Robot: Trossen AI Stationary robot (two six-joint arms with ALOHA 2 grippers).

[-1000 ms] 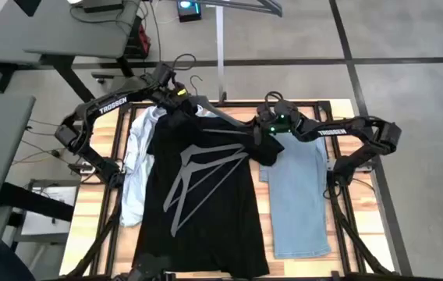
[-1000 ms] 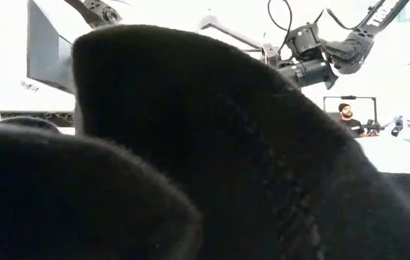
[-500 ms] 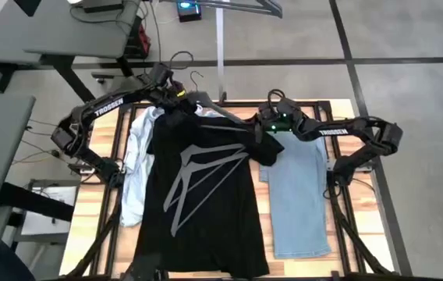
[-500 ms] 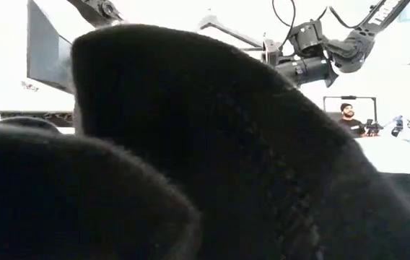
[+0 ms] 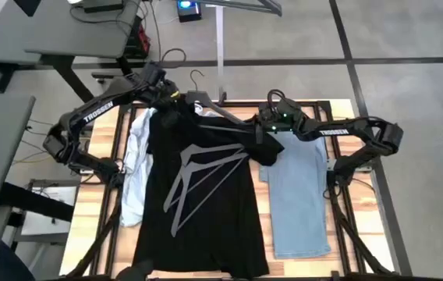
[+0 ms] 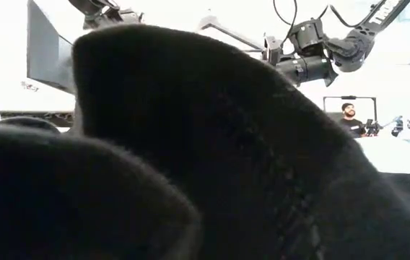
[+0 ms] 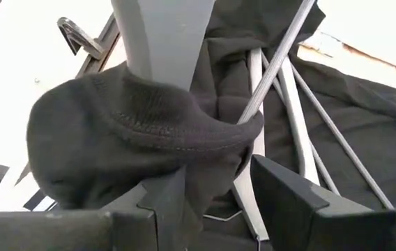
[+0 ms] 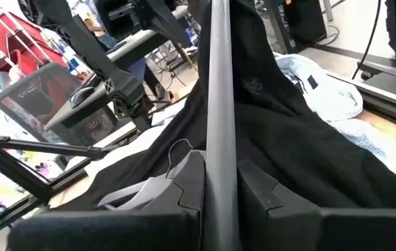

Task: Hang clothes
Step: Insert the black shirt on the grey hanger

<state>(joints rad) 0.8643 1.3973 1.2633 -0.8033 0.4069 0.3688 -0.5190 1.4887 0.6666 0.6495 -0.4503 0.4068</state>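
The black t-shirt (image 5: 202, 195) lies spread down the table's middle, its collar end raised at the far edge over a grey hanger (image 5: 221, 117) whose hook (image 5: 196, 78) points away from the table. My left gripper (image 5: 165, 105) is open at the collar (image 7: 149, 132). My right gripper (image 5: 259, 134) is shut on the hanger's right arm (image 8: 220, 104). The pale collared shirt (image 5: 134, 164) lies flat to the t-shirt's left, and the jeans (image 5: 299, 195) lie flat to its right. In the low view, black cloth (image 6: 190, 159) fills most of the picture. My left gripper stands open by bunched black cloth just under the collar's ribbed edge (image 7: 212, 181). The collar is wrapped round the hanger's broad neck (image 7: 163, 42) and held off the table. My right gripper pinches the hanger's grey arm (image 8: 220, 160) between its two fingers, which lie across it. It comes level from the table's right side, and the hanger is held clear above the table.
Several spare grey hangers (image 5: 198, 172) lie on top of the t-shirt's body. A rack pole (image 5: 220, 47) rises behind the far edge. Desks stand to the left, and a person (image 6: 346, 115) sits far back in the room.
My left gripper has stayed about where it was at the collar, and the raised cloth has hardly changed. The hanger's hook has shifted slightly toward the far edge.
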